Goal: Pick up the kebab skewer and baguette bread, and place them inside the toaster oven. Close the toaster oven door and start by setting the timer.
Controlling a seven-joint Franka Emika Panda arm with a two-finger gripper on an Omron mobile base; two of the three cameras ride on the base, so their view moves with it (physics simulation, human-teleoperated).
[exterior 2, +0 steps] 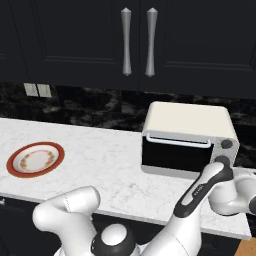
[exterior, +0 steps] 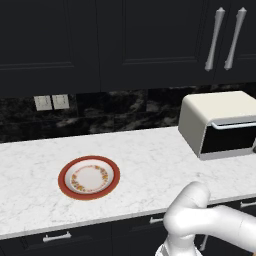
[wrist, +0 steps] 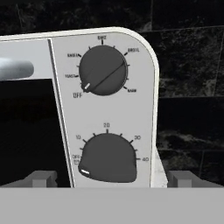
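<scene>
We see the two-finger gripper [wrist: 112, 178], jaws wide and empty, facing the cream-white toaster oven [exterior 2: 187, 139]; its dark round timer knob [wrist: 108, 158] lies dead ahead, between the fingertips, pointer at off.

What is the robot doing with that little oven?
The robot's open gripper is right up at the toaster oven, facing the lower dial, the timer. Its mark sits by OFF. The toaster oven door looks shut. A red-rimmed plate sits on the counter.
</scene>
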